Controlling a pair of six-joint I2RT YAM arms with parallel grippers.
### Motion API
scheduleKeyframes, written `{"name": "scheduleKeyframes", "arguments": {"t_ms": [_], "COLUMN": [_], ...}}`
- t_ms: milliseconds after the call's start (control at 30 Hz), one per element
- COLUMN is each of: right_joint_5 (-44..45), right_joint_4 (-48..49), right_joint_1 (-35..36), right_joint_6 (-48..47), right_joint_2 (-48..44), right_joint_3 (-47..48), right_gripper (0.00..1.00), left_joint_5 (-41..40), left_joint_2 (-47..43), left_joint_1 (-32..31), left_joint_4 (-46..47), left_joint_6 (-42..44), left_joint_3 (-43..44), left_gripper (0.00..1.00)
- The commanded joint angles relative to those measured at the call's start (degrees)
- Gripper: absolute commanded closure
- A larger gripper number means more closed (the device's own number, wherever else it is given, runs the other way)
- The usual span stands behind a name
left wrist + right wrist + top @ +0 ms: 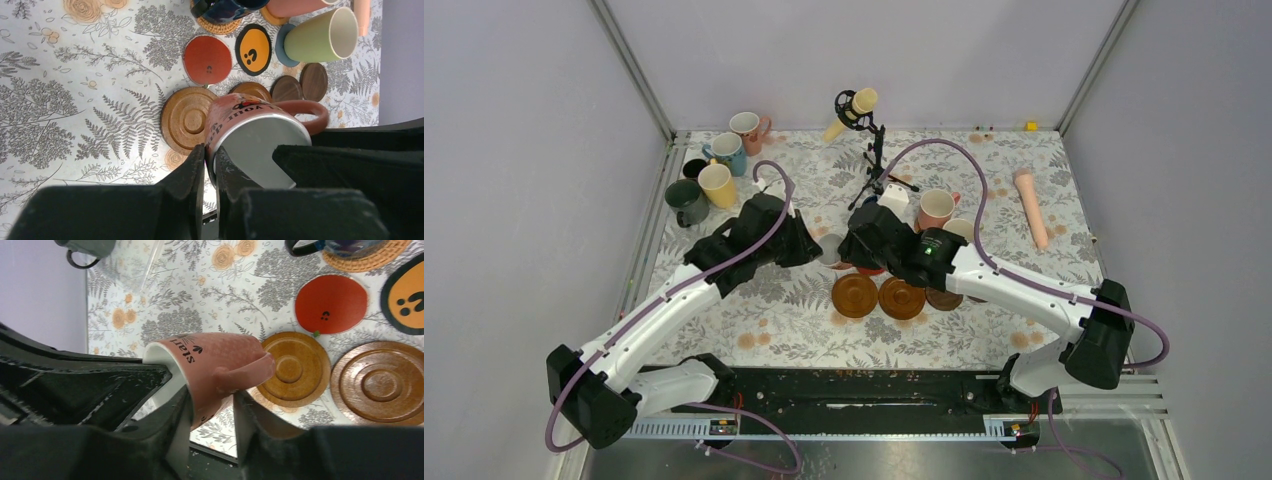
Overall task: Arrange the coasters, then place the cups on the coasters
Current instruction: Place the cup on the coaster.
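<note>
Pink mug [215, 357], ceramic, is held between both claws over the floral table [774, 330], at the left edge of the coaster group. On the rim wall opposite the handle the left gripper [210, 161] is clenched, 1 finger inside and 1 outside. At the handle side the right gripper [210, 412] grasps the same mug, its fingers touching the wall and the handle's root. The mug is about upright: its mouth faces both wrist cameras and its base points at a ringed wooden coaster [187, 120] beneath it. The long axis runs from the claws toward that disc. Its inside shows pale glaze.

A pale green mug [320, 37] stands on a grey-blue coaster [281, 52], and a navy mug [225, 9] on a woven tan coaster [217, 26]. A red coaster [207, 60] and a black-rimmed orange coaster [253, 49] lie bare beside them.

At the far left corner 5 mugs stand on the cloth itself: pink [749, 128], light blue [727, 152], yellow [717, 185], black [694, 168] and dark green [686, 200].
</note>
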Motion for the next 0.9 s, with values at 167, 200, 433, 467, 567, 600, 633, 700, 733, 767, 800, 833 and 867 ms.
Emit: {"name": "scheduleKeyframes", "arguments": {"t_ms": [167, 200, 433, 467, 567, 600, 633, 700, 733, 767, 800, 833, 867], "right_joint_5": [2.99, 3.06, 5.21, 5.04, 4.22, 4.38, 4.53, 4.64, 4.69, 4.71, 4.63, 4.66, 4.49], "right_joint_4": [1.34, 1.32, 1.91, 1.62, -0.23, -0.99, -1.69, -3.48, -4.48, -5.77, -6.94, -8.24, -9.58], "right_joint_1": [0.50, 0.50, 0.22, -0.03, -0.87, -1.08, -1.28, -2.10, -2.59, -3.29, -3.95, -4.73, -5.63], "right_joint_6": [0.05, -0.02, -3.44, -4.09, -6.11, -6.65, -7.22, -8.12, -8.59, -9.11, -9.81, -10.53, -11.26], "right_joint_2": [0.58, 0.57, -1.65, -2.23, -4.15, -4.96, -5.82, -8.07, -9.03, -10.00, -10.87, -11.53, -12.25], "right_joint_3": [0.61, 0.40, -2.20, -2.64, -3.52, -4.01, -4.59, -5.71, -6.27, -6.76, -7.23, -7.50, -7.77], "right_gripper": [0.95, 1.00, 1.00, 1.00, 1.00, 1.00, 1.00, 1.00, 1.00, 1.00, 1.00, 1.00, 1.00], "left_joint_5": [6.52, 7.40, 8.01, 7.78, 5.69, 4.86, 4.00, 1.76, 0.41, -0.76, -2.46, -3.49, -4.65], "left_joint_2": [-2.86, -3.16, -5.99, -6.39, -7.13, -7.21, -7.21, -7.11, -7.02, -6.94, -6.89, -7.02, -7.24], "left_joint_1": [-0.45, -0.50, -0.53, -0.49, -0.37, -0.43, -0.43, -0.45, -0.41, -0.40, -0.38, -0.37, -0.37], "left_joint_4": [11.28, 11.69, 11.50, 11.31, 9.75, 8.95, 8.03, 6.07, 4.64, 3.57, 2.64, 1.91, 1.31], "left_joint_6": [-3.96, -4.10, -3.44, -2.97, -1.18, -0.01, 1.00, 3.30, 4.45, 5.80, 7.14, 8.96, 10.60], "left_joint_3": [-1.63, -1.75, -1.83, -1.74, -0.66, -0.01, 0.66, 2.23, 3.08, 3.94, 4.79, 5.81, 6.40], "left_gripper": [1.00, 0.98, 0.65, 0.61, 0.48, 0.46, 0.43, 0.35, 0.29, 0.20, 0.14, 0.04, 0.02]}}
